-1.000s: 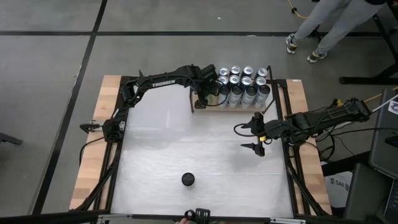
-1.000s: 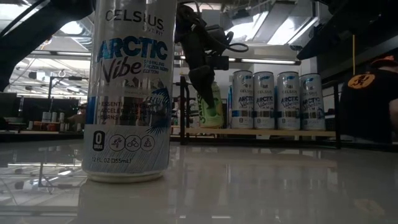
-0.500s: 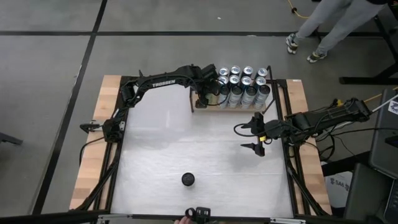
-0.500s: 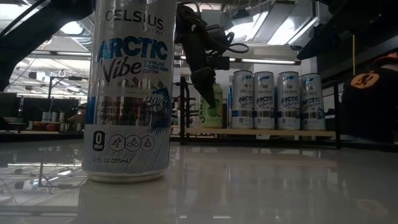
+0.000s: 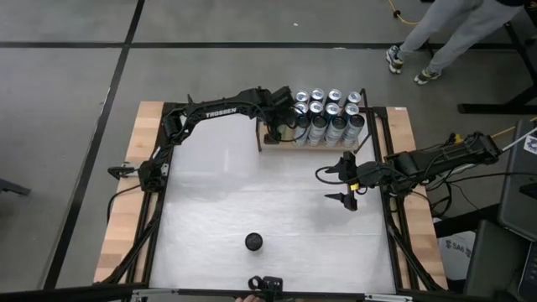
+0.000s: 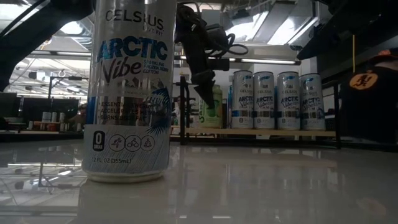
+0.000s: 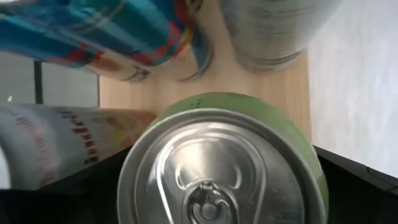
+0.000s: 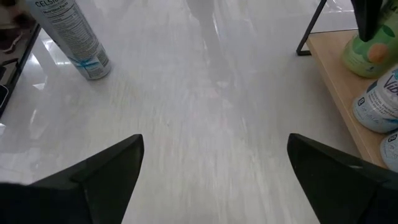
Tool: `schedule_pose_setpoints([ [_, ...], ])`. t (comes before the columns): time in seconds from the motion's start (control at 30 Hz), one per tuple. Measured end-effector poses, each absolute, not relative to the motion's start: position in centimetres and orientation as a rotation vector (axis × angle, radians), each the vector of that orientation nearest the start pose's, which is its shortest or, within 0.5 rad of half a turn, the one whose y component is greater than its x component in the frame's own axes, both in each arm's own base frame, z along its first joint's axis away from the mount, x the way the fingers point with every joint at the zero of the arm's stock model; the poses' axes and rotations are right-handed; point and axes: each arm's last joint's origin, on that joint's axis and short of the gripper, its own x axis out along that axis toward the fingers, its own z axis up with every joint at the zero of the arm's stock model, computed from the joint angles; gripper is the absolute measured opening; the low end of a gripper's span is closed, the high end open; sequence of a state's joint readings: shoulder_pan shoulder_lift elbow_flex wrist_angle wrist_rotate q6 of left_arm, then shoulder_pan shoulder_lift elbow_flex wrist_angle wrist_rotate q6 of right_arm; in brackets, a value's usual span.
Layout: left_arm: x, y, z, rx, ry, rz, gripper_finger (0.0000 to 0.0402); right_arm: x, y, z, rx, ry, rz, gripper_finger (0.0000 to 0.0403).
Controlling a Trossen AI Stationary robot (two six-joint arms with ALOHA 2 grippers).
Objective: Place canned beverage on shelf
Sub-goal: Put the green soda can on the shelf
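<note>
A green can (image 6: 214, 115) stands upright on the left end of the small wooden shelf (image 5: 289, 143) at the table's far side, its base on the board (image 8: 336, 74). Several white-and-blue cans (image 6: 278, 99) stand beside it. My left gripper (image 6: 207, 102) points down over the green can, one finger on either side of its upper part, near the rim (image 7: 217, 165). Another white-and-blue can (image 5: 254, 242) stands on the table near the front edge. My right gripper (image 5: 346, 182) waits open and empty over the table's right part. My left gripper comes at the green can from above, pointing down, with its dark fingers (image 7: 348, 180) beside the can's top rim (image 7: 314, 168). I cannot tell whether they touch it. The can stands upright on the shelf board.
Thin black uprights (image 6: 184, 112) stand at the shelf's ends. The white tabletop (image 5: 252, 184) lies open between the shelf and the front can. A person's legs (image 5: 436, 38) show on the floor beyond the table's far right corner.
My left gripper has moved a little sideways at the green can. The can has stayed standing in its place on the shelf.
</note>
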State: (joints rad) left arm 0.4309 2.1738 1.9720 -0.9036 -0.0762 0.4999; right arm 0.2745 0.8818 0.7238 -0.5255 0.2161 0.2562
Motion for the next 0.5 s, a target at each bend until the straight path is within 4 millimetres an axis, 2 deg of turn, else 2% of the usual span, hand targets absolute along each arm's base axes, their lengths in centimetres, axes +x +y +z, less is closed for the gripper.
schedule_pose_setpoints([
  [0.3,42.2,19.6,24.4,0.252,1.184,0.182,0.0384,17.3,4.2,26.7,0.081,0.665,-0.029,0.0386],
  [0.5,42.4,19.2,25.7,0.267,1.15,0.186,0.0384,17.3,4.2,26.7,0.081,0.665,-0.029,0.0386],
])
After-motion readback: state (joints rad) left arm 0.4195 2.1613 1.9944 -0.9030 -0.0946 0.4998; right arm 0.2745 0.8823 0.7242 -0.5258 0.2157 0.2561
